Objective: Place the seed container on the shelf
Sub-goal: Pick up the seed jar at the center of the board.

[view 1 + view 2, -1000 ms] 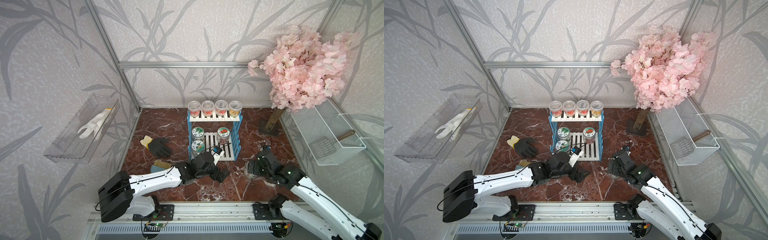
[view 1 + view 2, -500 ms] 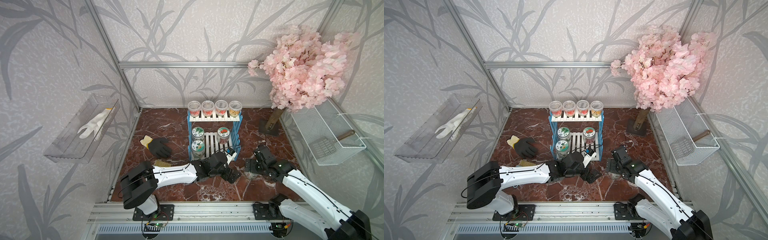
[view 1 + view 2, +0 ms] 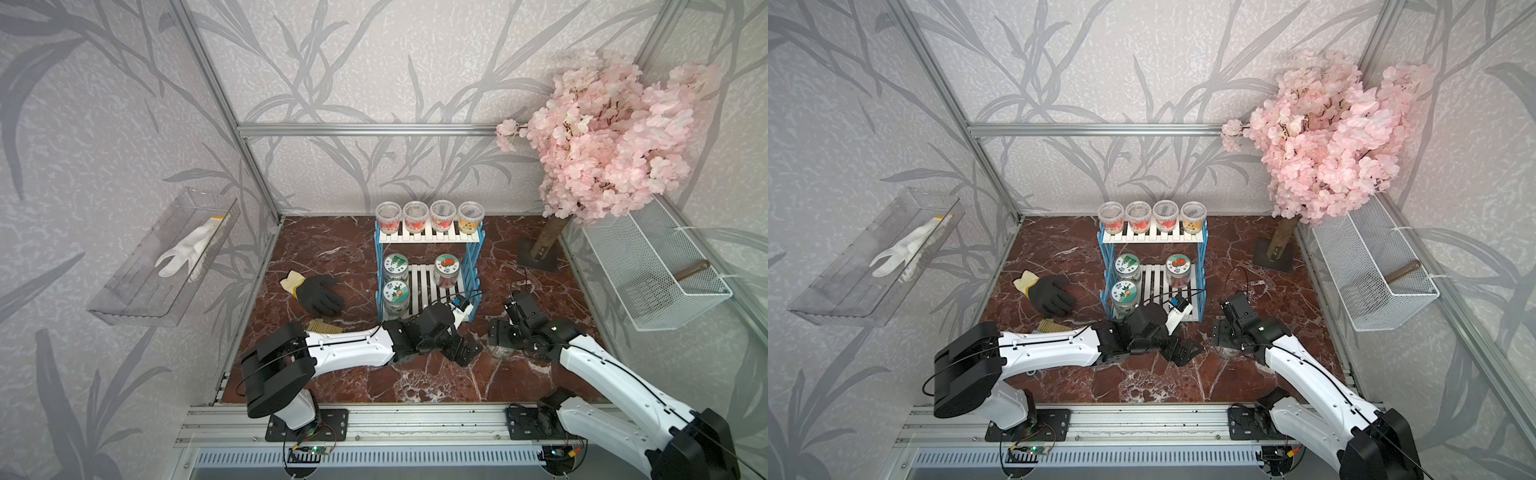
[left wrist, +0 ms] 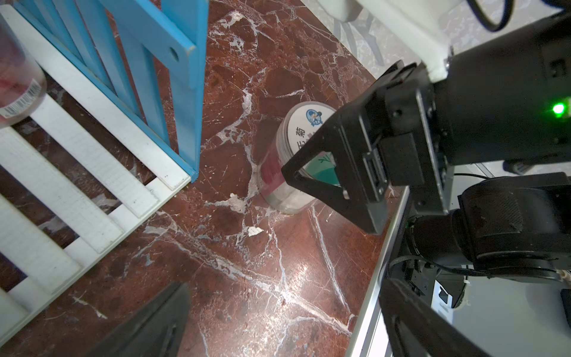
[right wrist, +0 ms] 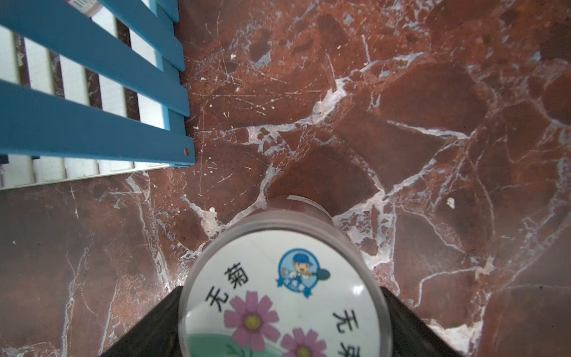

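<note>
Right wrist view: the seed container (image 5: 279,278), a clear jar with a white lid printed with pink flowers, sits between the two black fingers (image 5: 154,324) of the right gripper (image 5: 281,296).
Right fingers: one stands on each side of the lid, close against its rim. The lid hides their pads, so I cannot tell whether they press the jar.
Seed container: it stands upright on the red marble floor (image 5: 401,123), not on the shelf. In the left wrist view one right finger crosses in front of its lid (image 4: 298,126).
Shelf: its blue side frame (image 5: 92,129) and white slats lie beyond the right fingertips and off to one side. They are apart from the jar, with bare marble between.
Left fingers: they are spread wide with nothing held, and marble shows between the two dark fingers (image 4: 148,324).
Left gripper: in both top views it hangs low over the floor (image 3: 465,352) (image 3: 1183,353), just in front of the shelf's near edge. Its fingertips point toward the jar and stop short of it.
Lower tier: three lidded jars (image 3: 395,266) stand on it, beyond the left fingers.
Upper tier: four clear cups (image 3: 415,214) stand in a row, farthest from both pairs of fingers.
Top views: the right gripper (image 3: 1227,338) covers most of the jar, and only the jar's lower part shows under it.
</note>
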Available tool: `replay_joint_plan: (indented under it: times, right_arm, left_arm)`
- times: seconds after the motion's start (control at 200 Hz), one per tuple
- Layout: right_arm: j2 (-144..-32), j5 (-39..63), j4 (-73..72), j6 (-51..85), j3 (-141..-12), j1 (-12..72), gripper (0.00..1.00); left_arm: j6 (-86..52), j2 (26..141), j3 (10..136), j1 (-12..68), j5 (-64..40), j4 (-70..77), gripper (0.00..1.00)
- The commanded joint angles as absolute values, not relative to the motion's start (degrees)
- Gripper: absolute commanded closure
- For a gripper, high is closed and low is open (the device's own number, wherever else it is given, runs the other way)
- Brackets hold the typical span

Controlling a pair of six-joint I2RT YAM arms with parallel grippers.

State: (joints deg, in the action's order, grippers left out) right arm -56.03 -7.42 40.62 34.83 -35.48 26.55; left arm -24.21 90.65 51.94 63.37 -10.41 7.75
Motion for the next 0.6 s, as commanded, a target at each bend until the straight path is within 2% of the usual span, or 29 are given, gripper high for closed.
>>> replay_joint_plan:
  times: [0.0, 0.335, 0.595]
  right_arm:
    - [-55.14, -6.31, 41.18, 34.67, -34.74, 26.37, 0.12]
    - [-51.86, -3.09, 41.31, 35.61, -34.65, 30.39, 0.14]
    - [-53.01, -8.91, 42.45, 40.09, -36.76, 42.59, 0.14]
  left_arm:
    - [-24.06, 89.73, 52.06, 63.64, -9.28, 8.17, 0.00]
    - [-24.85, 84.82, 49.25, 63.63, -3.05, 7.98, 0.00]
    - [-25.43, 75.37, 42.17, 63.55, 7.01, 7.95, 0.00]
